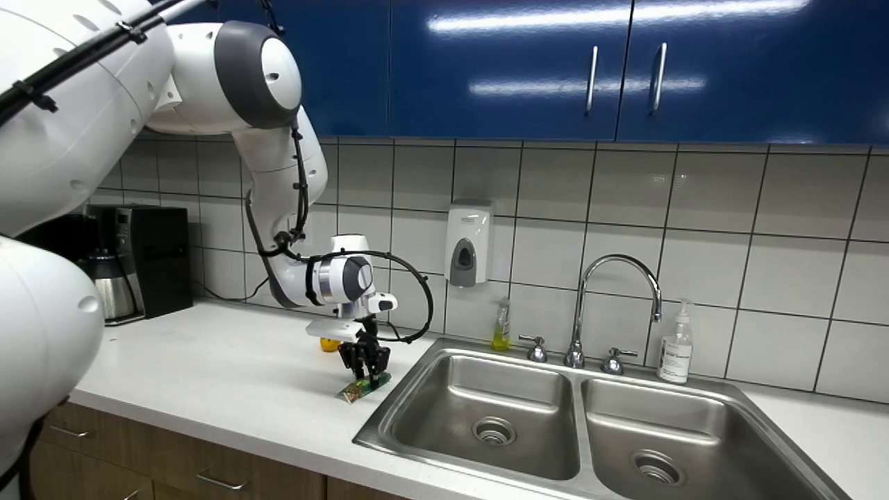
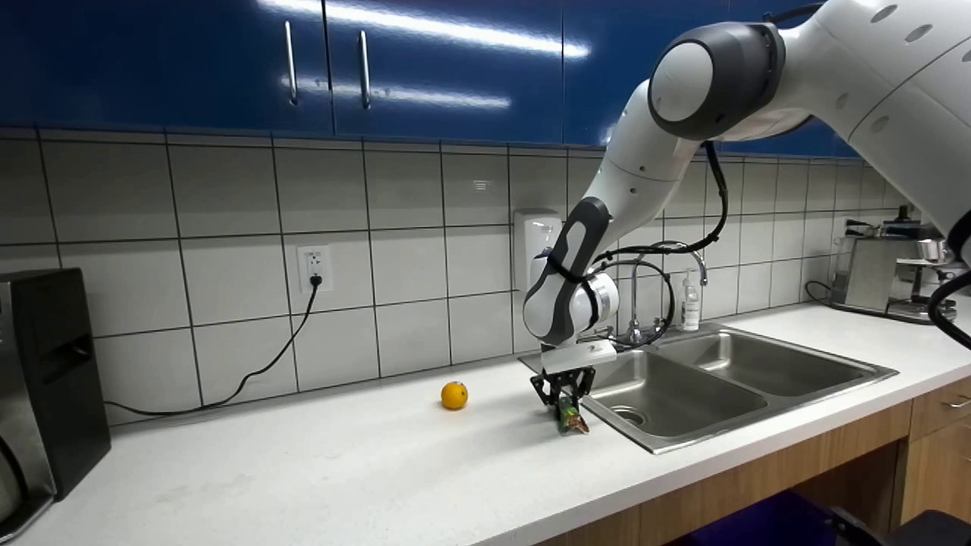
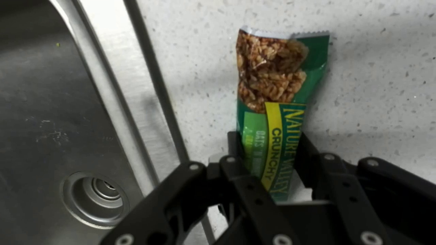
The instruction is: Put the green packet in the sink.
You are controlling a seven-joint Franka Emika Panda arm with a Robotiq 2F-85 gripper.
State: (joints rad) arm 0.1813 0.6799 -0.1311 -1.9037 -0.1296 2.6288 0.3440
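The green packet is a flat bar wrapper with a brown oat picture at one end. It lies low at the counter beside the sink in both exterior views (image 1: 354, 392) (image 2: 574, 422) and fills the middle of the wrist view (image 3: 282, 75). My gripper (image 3: 267, 146) has one finger against each long side of the packet, shut on it; it also shows in both exterior views (image 1: 367, 378) (image 2: 563, 400). The packet's near end is hidden by the fingers. The steel double-basin sink (image 1: 582, 423) is beside the gripper; its rim and a drain show in the wrist view (image 3: 136, 105).
A yellow-orange round object (image 2: 454, 395) sits on the counter near the gripper. The chrome faucet (image 1: 578, 319), its handles, a spray bottle (image 1: 501, 325) and a pump bottle (image 1: 676, 351) stand behind the sink. A black coffee machine (image 1: 160, 257) stands farther along the counter.
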